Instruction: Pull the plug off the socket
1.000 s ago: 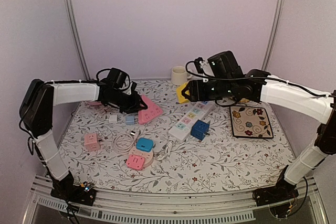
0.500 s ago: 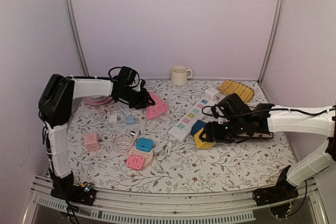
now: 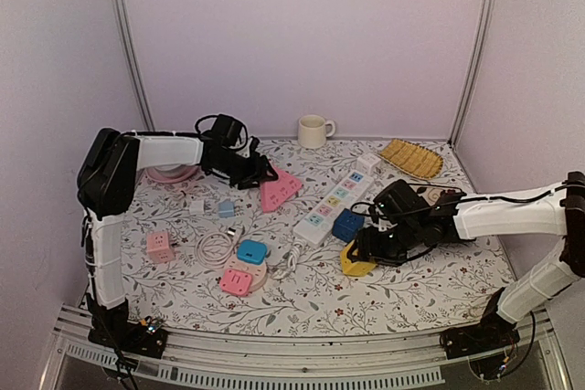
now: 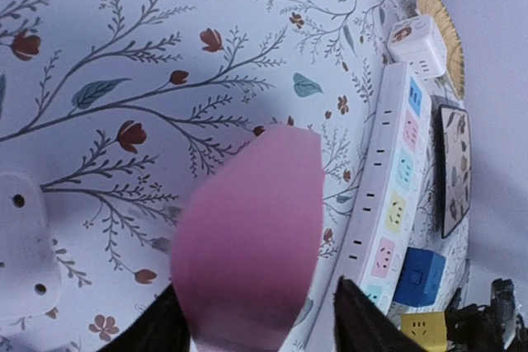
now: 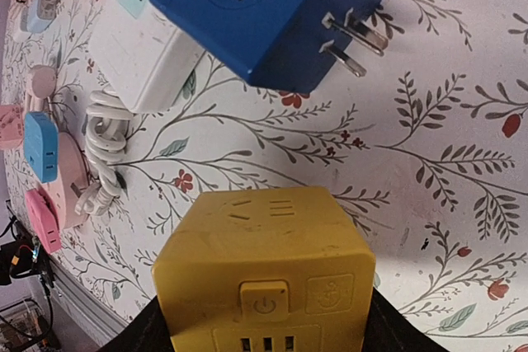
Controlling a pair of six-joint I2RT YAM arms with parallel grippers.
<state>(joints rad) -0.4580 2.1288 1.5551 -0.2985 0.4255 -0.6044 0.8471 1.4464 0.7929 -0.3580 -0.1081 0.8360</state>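
My right gripper [image 3: 366,251] [image 5: 262,327] is shut on a yellow cube plug [image 3: 357,262] [image 5: 264,269], held low over the flowered cloth, in front of the white power strip socket [image 3: 336,198] [image 5: 140,55] and apart from it. A blue cube plug [image 3: 347,224] [image 5: 272,14] lies beside the strip with its prongs bare. At the back left, my left gripper [image 3: 260,173] [image 4: 260,315] stands open around a pink triangular socket [image 3: 280,189] [image 4: 247,237], with a gap showing at the right finger.
A white mug [image 3: 313,131] and a yellow woven tray [image 3: 411,157] stand at the back. A white cube [image 3: 368,162] sits at the strip's far end. Front left lie a pink round socket with a blue plug [image 3: 247,262], a coiled white cable [image 3: 215,246] and a pink cube [image 3: 160,246].
My right gripper carried the yellow cube from the strip's far end down to the front of the strip. The left arm shifted the pink socket rightward and its jaws have widened.
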